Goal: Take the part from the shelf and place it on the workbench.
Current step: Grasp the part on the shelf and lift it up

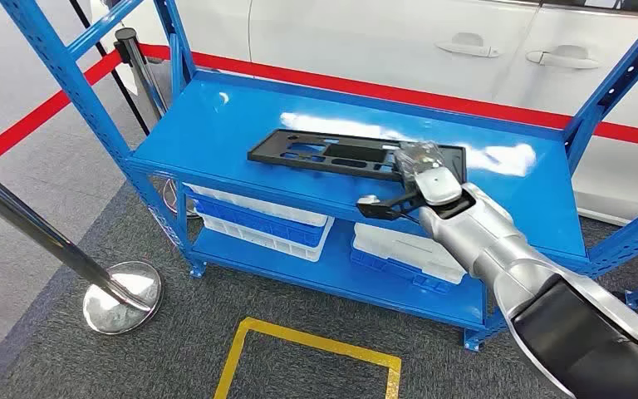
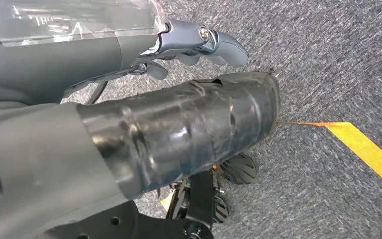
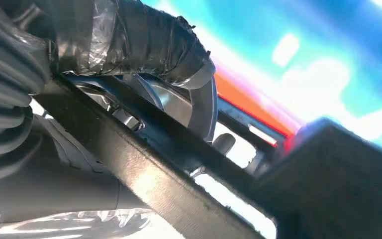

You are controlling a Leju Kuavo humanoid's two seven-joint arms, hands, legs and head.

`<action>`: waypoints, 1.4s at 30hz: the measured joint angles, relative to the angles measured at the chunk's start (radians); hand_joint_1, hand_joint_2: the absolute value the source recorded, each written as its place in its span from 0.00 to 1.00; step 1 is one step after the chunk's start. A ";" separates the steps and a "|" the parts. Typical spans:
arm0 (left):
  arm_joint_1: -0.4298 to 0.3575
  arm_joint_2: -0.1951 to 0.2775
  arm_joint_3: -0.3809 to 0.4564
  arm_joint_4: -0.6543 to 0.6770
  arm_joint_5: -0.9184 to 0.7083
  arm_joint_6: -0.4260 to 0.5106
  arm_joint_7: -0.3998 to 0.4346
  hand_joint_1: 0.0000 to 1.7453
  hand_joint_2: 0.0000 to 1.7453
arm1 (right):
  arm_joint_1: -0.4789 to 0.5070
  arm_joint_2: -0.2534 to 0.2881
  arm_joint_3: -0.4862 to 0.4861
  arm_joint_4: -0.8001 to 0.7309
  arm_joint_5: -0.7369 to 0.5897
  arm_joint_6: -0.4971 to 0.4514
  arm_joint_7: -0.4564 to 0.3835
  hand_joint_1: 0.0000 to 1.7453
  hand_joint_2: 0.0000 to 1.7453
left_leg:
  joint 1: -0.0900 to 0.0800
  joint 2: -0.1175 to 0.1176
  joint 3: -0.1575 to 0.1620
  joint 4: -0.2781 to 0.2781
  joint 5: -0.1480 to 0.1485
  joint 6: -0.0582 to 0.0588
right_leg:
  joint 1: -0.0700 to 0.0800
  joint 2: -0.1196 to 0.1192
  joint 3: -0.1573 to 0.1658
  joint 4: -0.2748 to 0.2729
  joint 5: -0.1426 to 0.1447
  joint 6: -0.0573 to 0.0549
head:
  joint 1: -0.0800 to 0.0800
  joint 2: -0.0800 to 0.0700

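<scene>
Right hand (image 1: 419, 179) grips the near right end of the flat black part (image 1: 341, 155), which lies on the top level of the blue shelf (image 1: 216, 125); left hand (image 2: 189, 47) hangs over grey carpet, fingers open, holding nothing.

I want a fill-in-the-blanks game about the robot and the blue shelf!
1. The black part lies on the ___ level of the blue shelf.
2. The robot's ___ robot hand is at the part's end.
3. The yellow lines are on the ___.
4. The white bins sit on the ___ level.

Missing words: top; right; floor; bottom
</scene>
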 joint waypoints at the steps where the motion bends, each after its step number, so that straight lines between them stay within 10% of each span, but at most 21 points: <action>1: 0.000 0.000 0.001 0.000 0.000 0.000 0.000 0.00 0.00 | -0.002 0.002 0.000 -0.020 0.003 0.006 0.001 1.00 1.00 | 0.000 0.000 0.000 0.000 0.000 0.000 | 0.000 0.000 0.000 0.000 0.000 0.000 | 0.000 0.000; 23: 0.001 -0.003 0.036 0.000 -0.018 -0.015 -0.009 0.00 0.00 | -0.192 0.075 -0.005 -0.287 0.069 0.114 -0.023 1.00 1.00 | 0.002 -0.008 -0.007 0.000 0.001 -0.001 | 0.003 -0.009 -0.004 0.001 -0.003 -0.002 | 0.000 0.000; 27: 0.000 -0.005 0.048 0.000 -0.010 -0.047 -0.033 0.00 1.00 | -0.207 0.079 -0.005 -0.317 0.020 0.136 -0.021 1.00 1.00 | 0.002 -0.008 -0.007 0.001 0.001 -0.001 | 0.003 -0.009 -0.004 0.001 -0.003 -0.002 | 0.000 0.000; 42: 0.000 -0.008 0.105 0.000 0.026 -0.099 -0.054 0.00 1.00 | -0.200 0.007 -0.208 -0.317 -0.348 0.110 0.000 1.00 1.00 | 0.002 -0.008 -0.009 0.003 0.000 -0.001 | 0.003 -0.009 -0.005 0.001 -0.002 -0.002 | 0.000 0.000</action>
